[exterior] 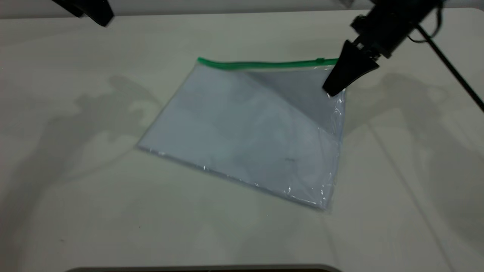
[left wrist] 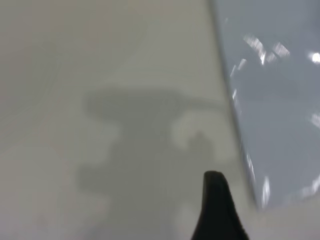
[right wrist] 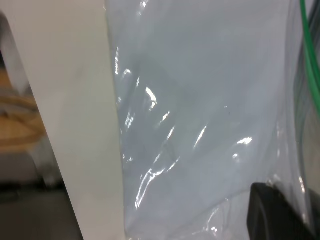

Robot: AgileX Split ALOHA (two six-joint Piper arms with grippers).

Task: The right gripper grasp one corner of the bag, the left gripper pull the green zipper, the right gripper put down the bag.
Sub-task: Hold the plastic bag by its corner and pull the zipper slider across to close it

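A: Where is the bag point(exterior: 242, 132)?

B: On the pale table point(exterior: 75, 170), turned at an angle, with its green zipper point(exterior: 261, 64) along the far edge. The small slider tab point(exterior: 320, 60) sits near that strip's right end.

A: And the corner of the bag point(exterior: 337, 75)?

B: It looks raised off the table. The right end effector point(exterior: 331, 90) has its tips at the bag there, just below the green strip. The jaws look pressed together on the plastic, and the sheet creases away from them.

A: The left end effector point(exterior: 102, 17)?

B: High at the far left, well apart from the bag. Its jaws are spread.
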